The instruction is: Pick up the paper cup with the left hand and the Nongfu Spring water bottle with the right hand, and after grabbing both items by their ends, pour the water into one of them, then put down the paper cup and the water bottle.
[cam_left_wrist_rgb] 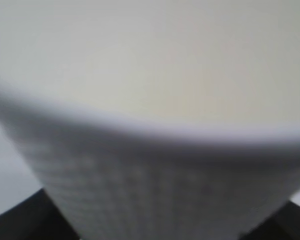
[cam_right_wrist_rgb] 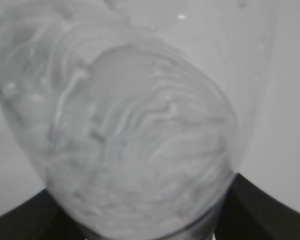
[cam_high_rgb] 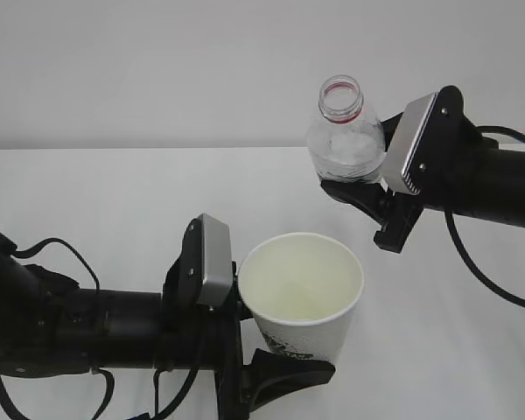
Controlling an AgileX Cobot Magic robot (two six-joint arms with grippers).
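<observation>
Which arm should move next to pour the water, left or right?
Probably the right. Its pincer holds the clear plastic bottle with the red neck ring, uncapped, above and behind the white paper cup, which the left pincer grips with its mouth open.

The left arm comes in low from the left side and lies almost flat. Its tool [cam_high_rgb: 276, 350] has its two black fingers [cam_high_rgb: 289, 372] closed around the bottom part of the paper cup [cam_high_rgb: 302, 293] and holds it up with the open end on top. The right arm comes in from the right side, higher up. Its tool [cam_high_rgb: 354, 188] grips the water bottle [cam_high_rgb: 344, 140] near its bottom end, mouth up.
</observation>
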